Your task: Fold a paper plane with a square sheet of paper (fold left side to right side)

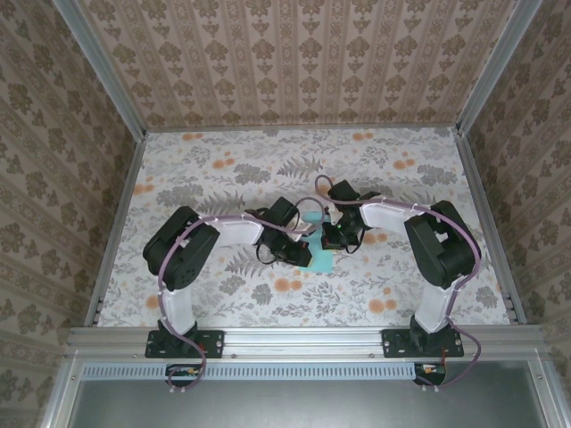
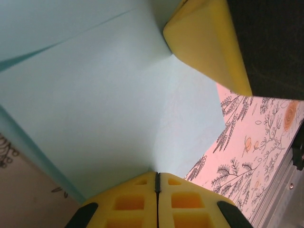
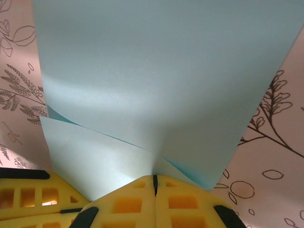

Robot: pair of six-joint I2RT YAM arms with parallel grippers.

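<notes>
The square sheet of paper (image 1: 320, 261) is light turquoise and is held up off the table middle, bent over on itself. In the left wrist view the sheet of paper (image 2: 95, 109) spreads out from my left gripper (image 2: 157, 175), whose yellow jaws are shut on its edge. The right gripper's yellow finger (image 2: 204, 42) touches the sheet at the top. In the right wrist view two layers of the paper (image 3: 156, 80) run into my right gripper (image 3: 154, 178), which is shut on them. From above, the left gripper (image 1: 299, 250) and right gripper (image 1: 332, 236) meet at the sheet.
The floral table cover (image 1: 294, 169) lies under both arms. Patterned walls and aluminium rails (image 1: 120, 232) enclose the table on three sides. The left gripper's yellow finger (image 3: 23, 194) shows beside my right jaws.
</notes>
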